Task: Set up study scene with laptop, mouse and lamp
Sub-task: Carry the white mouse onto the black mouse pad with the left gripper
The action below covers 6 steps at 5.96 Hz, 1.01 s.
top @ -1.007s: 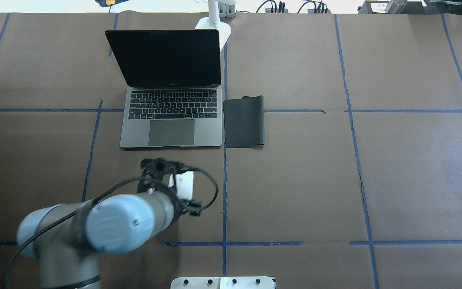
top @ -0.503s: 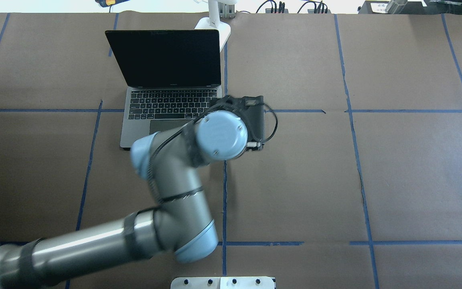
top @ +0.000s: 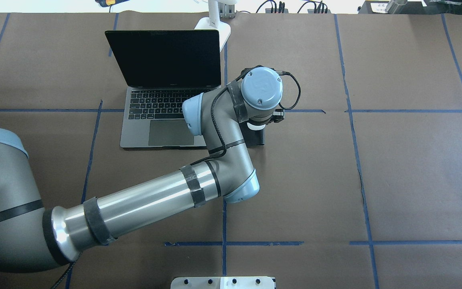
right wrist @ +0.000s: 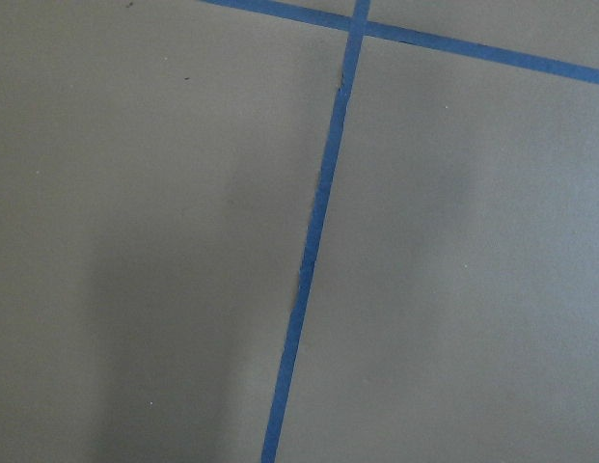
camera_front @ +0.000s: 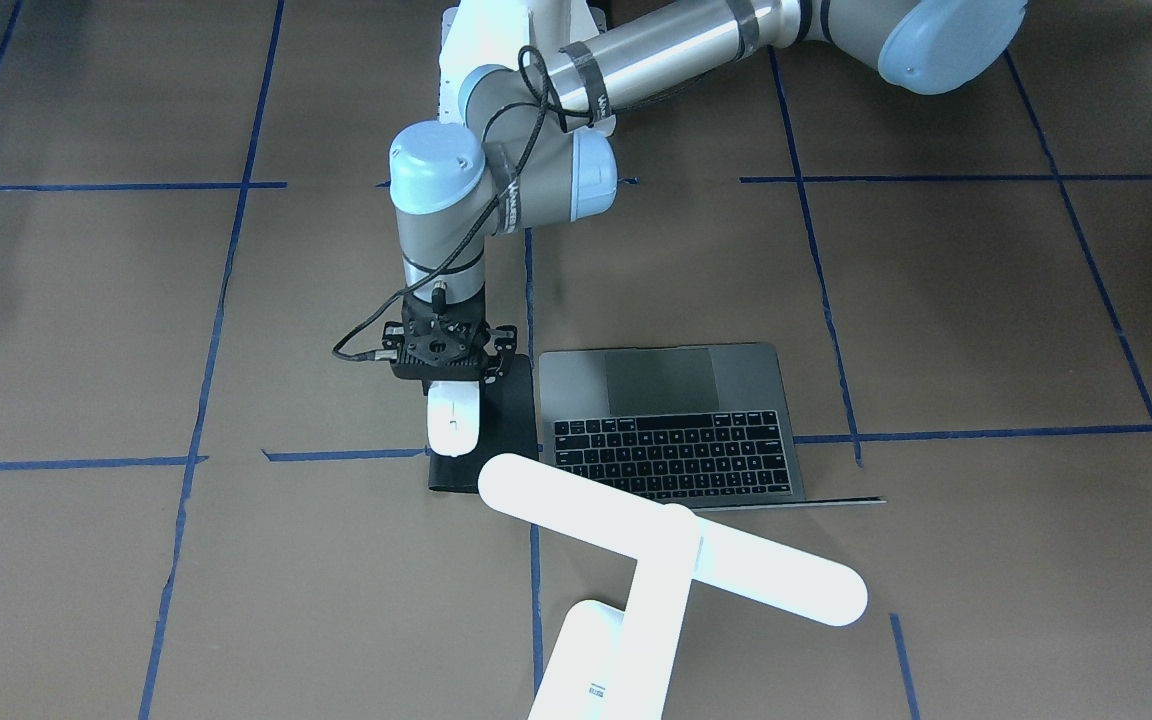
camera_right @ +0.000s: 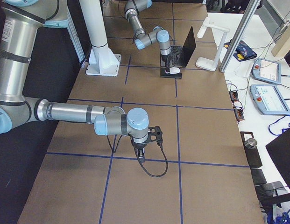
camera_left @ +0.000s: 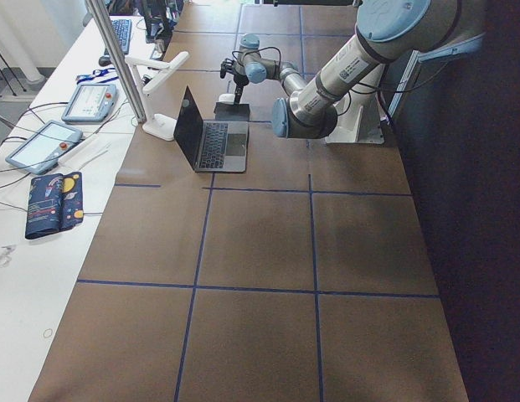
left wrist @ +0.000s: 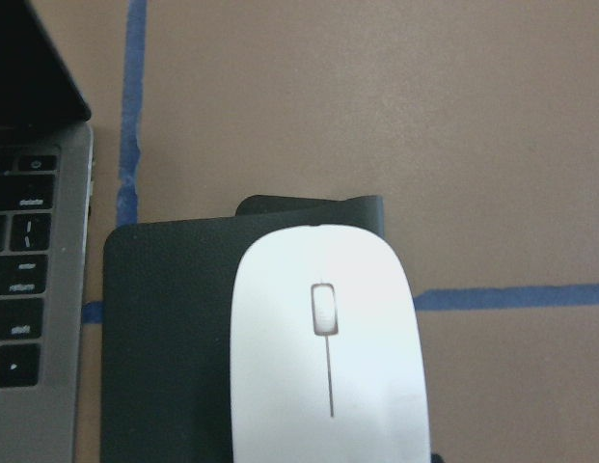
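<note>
The grey laptop (top: 155,105) stands open at the back left of the table, right of centre in the front view (camera_front: 671,425). The white T-shaped lamp (camera_front: 671,545) stands behind it, head over its far edge. My left gripper (camera_front: 448,385) is shut on the white mouse (camera_front: 453,420) and holds it low over the black mouse pad (camera_front: 511,425), right of the laptop. The left wrist view shows the mouse (left wrist: 328,347) over the pad (left wrist: 164,328); I cannot tell whether they touch. My right gripper (camera_right: 141,156) hangs over bare table far off; I cannot tell its state.
The left arm's elbow (top: 215,120) passes over the laptop's front right corner. A white bolt-holed pedestal block (top: 223,283) sits at the near edge. Blue tape lines (right wrist: 313,241) cross the brown paper. Tablets and cables lie on the side desk (camera_right: 264,93).
My left arm has swung from the table in front of the laptop out to the mouse pad beside it, carrying the mouse. The wrist now sits over the pad's far half.
</note>
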Each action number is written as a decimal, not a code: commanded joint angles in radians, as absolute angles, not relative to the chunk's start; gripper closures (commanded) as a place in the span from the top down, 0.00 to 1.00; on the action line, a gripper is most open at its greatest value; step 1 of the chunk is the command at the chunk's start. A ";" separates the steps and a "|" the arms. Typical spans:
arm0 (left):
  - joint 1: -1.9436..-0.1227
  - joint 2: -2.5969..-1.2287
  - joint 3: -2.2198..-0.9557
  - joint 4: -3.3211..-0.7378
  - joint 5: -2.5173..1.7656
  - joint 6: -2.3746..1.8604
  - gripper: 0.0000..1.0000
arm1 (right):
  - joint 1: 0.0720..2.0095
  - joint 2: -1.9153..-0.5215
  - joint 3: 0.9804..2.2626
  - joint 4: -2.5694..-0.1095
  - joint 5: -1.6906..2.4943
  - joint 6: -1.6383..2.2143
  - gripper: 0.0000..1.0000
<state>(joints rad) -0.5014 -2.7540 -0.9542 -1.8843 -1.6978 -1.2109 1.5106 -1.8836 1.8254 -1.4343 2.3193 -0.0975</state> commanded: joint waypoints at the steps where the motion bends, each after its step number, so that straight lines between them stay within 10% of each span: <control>1: -0.526 -2.780 -0.896 -1.899 -1.757 -1.198 0.97 | 1.509 -1.884 1.825 -1.434 2.318 -0.095 1.00; 4: -0.584 -2.729 -0.957 -1.890 -1.870 -1.140 1.00 | 1.509 -1.881 1.825 -1.433 2.318 -0.086 1.00; 6: -0.609 -2.381 -1.464 -1.780 -1.945 -1.114 1.00 | 1.509 -1.879 1.824 -1.434 2.315 -0.084 1.00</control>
<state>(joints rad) -0.6015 -2.5497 -1.2145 -1.8475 -1.9181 -1.1320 1.5094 -1.8802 1.8249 -1.4332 2.3170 -0.0851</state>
